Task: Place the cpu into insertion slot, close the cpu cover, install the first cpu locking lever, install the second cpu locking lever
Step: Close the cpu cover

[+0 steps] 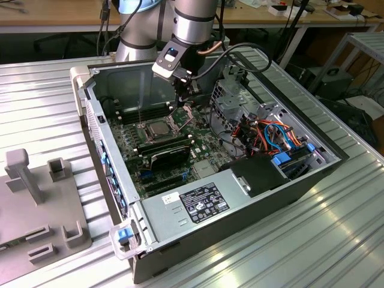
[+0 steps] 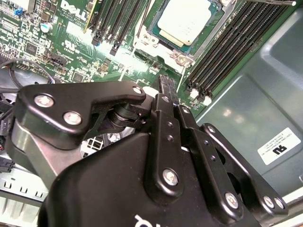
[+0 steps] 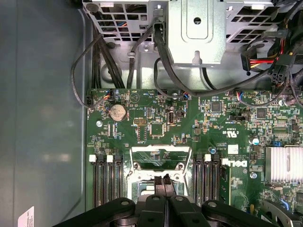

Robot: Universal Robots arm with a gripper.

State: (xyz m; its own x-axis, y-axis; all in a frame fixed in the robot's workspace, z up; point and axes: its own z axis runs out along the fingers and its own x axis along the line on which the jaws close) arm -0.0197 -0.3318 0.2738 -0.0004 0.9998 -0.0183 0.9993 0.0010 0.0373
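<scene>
I see the gripper, matte black with bolted link arms, hanging low inside the open grey sheet-steel computer case, which stands on a ribbed metal tabletop. In both wrist views its two ridged fingertips are pressed together, with only a thin seam between them and nothing visible in the seam.

In the second wrist view, the cpu, a flat square with a smooth silver-grey top on a green base, lies seated in the insertion slot. The silvery rim of the slot frames it.

In the first wrist view, the cpu cover, a thin bright metal frame with a large window, stands swung up off the slot, not closed. The gripper tips sit just beside its lower edge; I cannot tell whether they touch it.

Long black memory slots run along either side of the slot on the glossy green motherboard.
</scene>
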